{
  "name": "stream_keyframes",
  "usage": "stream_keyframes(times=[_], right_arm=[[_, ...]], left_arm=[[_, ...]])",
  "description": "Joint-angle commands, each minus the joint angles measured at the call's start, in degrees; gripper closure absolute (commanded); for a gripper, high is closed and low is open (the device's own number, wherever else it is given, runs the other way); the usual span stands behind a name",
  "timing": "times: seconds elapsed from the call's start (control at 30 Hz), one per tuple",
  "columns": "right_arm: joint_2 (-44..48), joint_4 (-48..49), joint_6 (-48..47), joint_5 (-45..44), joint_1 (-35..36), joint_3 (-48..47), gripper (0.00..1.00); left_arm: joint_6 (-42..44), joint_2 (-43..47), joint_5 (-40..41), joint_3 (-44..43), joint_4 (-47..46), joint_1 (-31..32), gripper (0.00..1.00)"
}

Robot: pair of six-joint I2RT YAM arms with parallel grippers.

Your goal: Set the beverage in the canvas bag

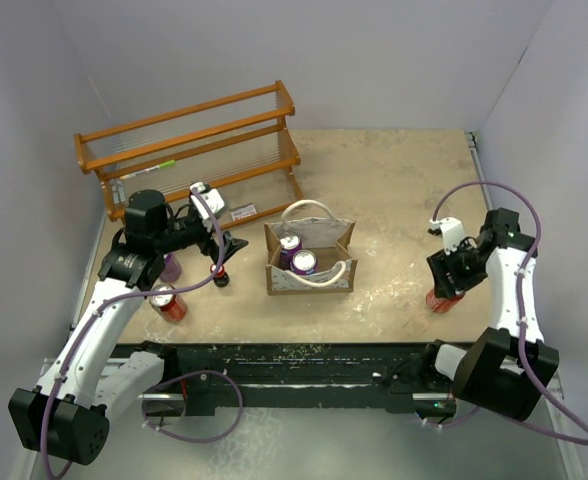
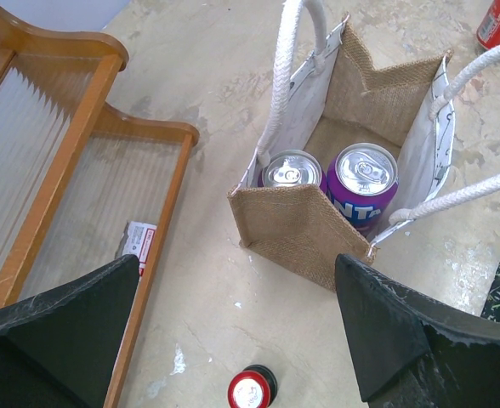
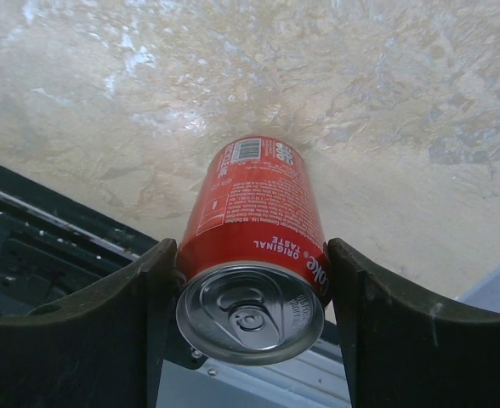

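Note:
The tan canvas bag [image 1: 311, 270] with white rope handles stands open at the table's middle and holds two purple cans [image 1: 297, 252]. In the left wrist view the bag [image 2: 305, 229] is just ahead, with both cans [image 2: 362, 180] upright inside. My left gripper [image 1: 224, 250] is open and empty left of the bag, above a small red-capped bottle [image 2: 252, 389]. My right gripper [image 1: 446, 276] is shut on a red Coke can [image 3: 258, 221] at the table's right side. The fingers [image 3: 152, 289] press both of the can's sides, and its base looks to be at the table.
A wooden rack [image 1: 189, 150] stands at the back left, with a small label card [image 2: 138, 243] by its foot. A second red can [image 1: 169, 303] and a purple can [image 1: 171, 266] stand under the left arm. The black table-edge rail [image 1: 304, 365] runs along the front.

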State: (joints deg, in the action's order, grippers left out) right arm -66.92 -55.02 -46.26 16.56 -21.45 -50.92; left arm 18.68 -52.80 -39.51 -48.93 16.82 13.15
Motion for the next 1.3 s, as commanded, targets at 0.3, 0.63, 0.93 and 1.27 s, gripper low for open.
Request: stream_keyframes(times=[0.3, 0.63, 0.93, 1.27], right_arm=[[4.66, -12.44, -0.21, 14.01, -0.17, -26.48, 0.68], [0.54, -13.73, 4.1, 24.2, 1.54, -40.06, 0.73], [0.95, -3.61, 14.14, 18.93, 16.02, -40.03, 0.76], [-3.01, 1.62, 14.96, 20.64, 29.41, -40.06, 0.81]], left_arm=[[0.8, 0.28, -2.6, 0.74, -3.51, -0.4, 0.01], [-0.88, -0.53, -4.0, 0.66, -4.32, -0.42, 0.01], [-3.12, -2.75, -4.56, -0.64, -4.2, -0.41, 0.01], [-4.55, -6.42, -4.9, -0.18, -4.71, -0.08, 0.0]])
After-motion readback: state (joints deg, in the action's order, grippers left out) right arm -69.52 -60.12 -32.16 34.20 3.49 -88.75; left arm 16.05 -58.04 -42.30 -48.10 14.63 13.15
